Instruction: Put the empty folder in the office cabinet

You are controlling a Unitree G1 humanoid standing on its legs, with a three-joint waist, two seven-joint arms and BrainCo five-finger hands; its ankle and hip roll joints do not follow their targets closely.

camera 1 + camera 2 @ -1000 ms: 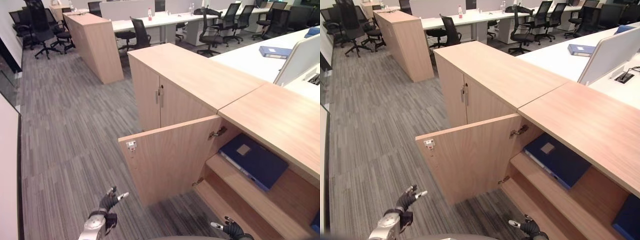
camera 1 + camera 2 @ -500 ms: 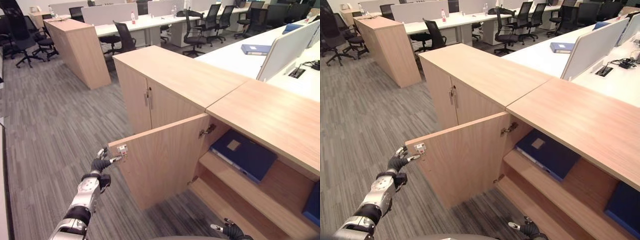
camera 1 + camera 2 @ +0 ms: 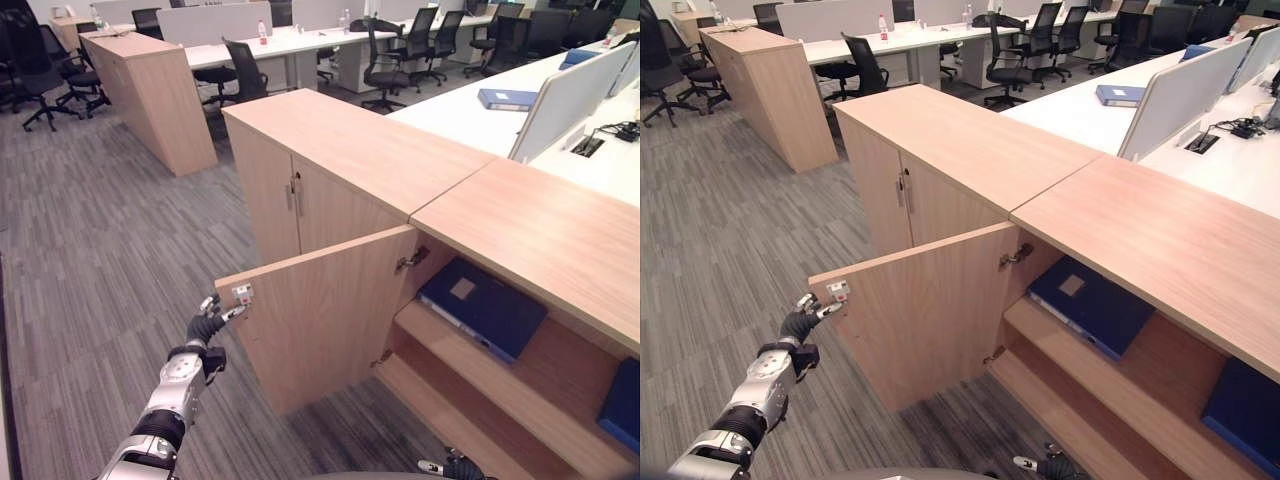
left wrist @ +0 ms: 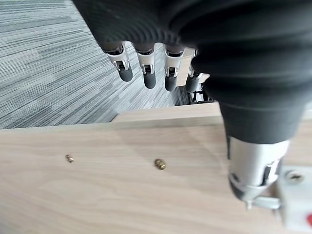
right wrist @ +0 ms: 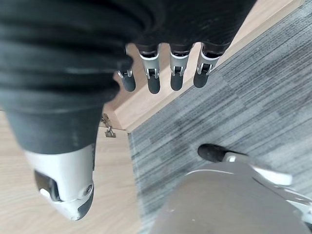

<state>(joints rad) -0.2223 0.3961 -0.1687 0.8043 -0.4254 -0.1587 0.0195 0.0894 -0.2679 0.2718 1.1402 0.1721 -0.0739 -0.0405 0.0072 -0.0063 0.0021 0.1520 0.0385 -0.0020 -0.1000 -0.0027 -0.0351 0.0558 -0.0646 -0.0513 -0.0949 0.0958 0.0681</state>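
Note:
A dark blue folder (image 3: 483,307) lies tilted on the upper shelf inside the open wooden cabinet (image 3: 540,225). The cabinet door (image 3: 320,320) stands swung out towards me. My left hand (image 3: 205,325) is at the door's free edge by the white catch (image 3: 242,293); in the left wrist view its fingers (image 4: 146,73) reach straight past the door's edge and its thumb (image 4: 253,165) rests on the door's inner face (image 4: 97,185). It holds nothing. My right hand (image 3: 455,467) hangs low near the cabinet's bottom with relaxed fingers (image 5: 153,80), empty.
A second blue folder (image 3: 622,405) lies lower at the cabinet's right. A shut cabinet (image 3: 300,200) adjoins on the left. Another blue folder (image 3: 508,98) lies on the white desk behind. Office chairs and a further cabinet (image 3: 150,90) stand across the grey carpet.
My left hand has risen from just below to the door's free edge by the white catch. The view has shifted a little. The folder has not moved.

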